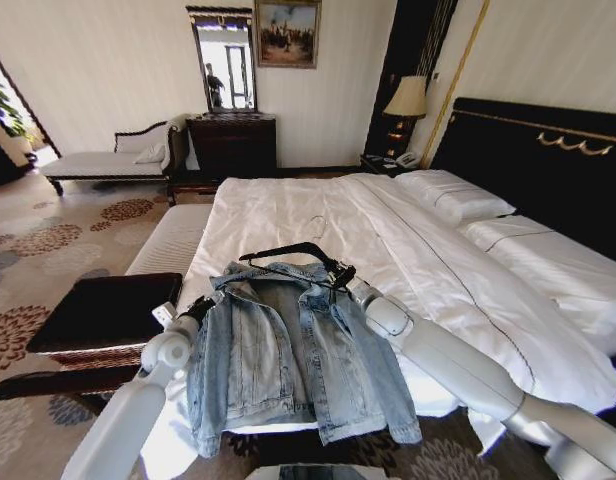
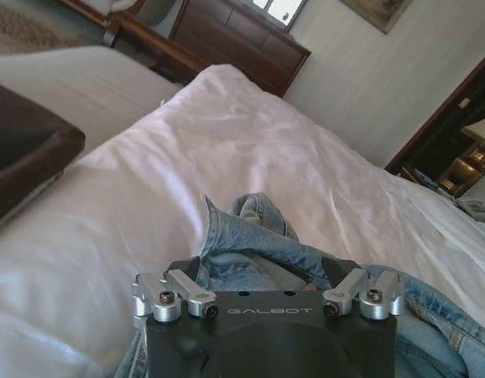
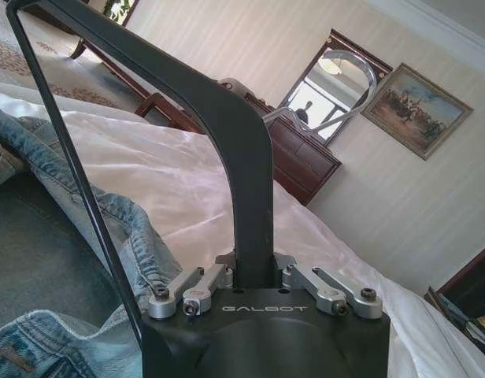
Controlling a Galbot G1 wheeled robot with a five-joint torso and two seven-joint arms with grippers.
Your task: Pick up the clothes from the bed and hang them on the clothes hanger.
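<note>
A wide bed [image 1: 288, 215] with white sheets fills the middle of a bedroom, and a dark dresser [image 1: 233, 145] stands at the far wall. The denim jacket [image 1: 293, 355] lies open on the near end of the bed. The left gripper [image 1: 201, 306] has its jaws closed on the jacket's left shoulder. The right gripper [image 1: 340, 278] is clamped on one arm of the black coat hanger [image 1: 288, 251], which is held just over the jacket's collar.
</note>
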